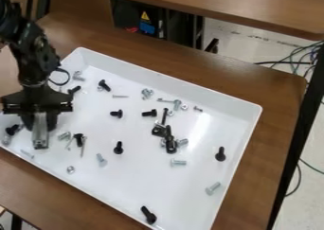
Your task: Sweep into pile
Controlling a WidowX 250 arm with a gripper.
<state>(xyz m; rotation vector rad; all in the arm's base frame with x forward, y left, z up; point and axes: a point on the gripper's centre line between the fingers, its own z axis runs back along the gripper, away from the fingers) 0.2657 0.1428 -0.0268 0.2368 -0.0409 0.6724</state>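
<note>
- White tray: set on the brown desk; its raised rim should retain loose hardware during sweeping. Clock positions are referenced to its centre, 12 at the far side.
- End effector: at 9 o'clock, pointing down, fingers spaced by the width of a grey metal piece gripped between them. The piece hangs lengthwise, presumably to serve as the sweeping blade; floor contact cannot be confirmed.
- Hardware: spread across the tray. A tight cluster of black screws lies just toward 3 o'clock, a likely pile site. Outliers include a black screw at 6 o'clock and a silver bolt between 4 and 5.
- Status: judged early; outliers require inward strokes, with overshoot risking scatter.
</note>
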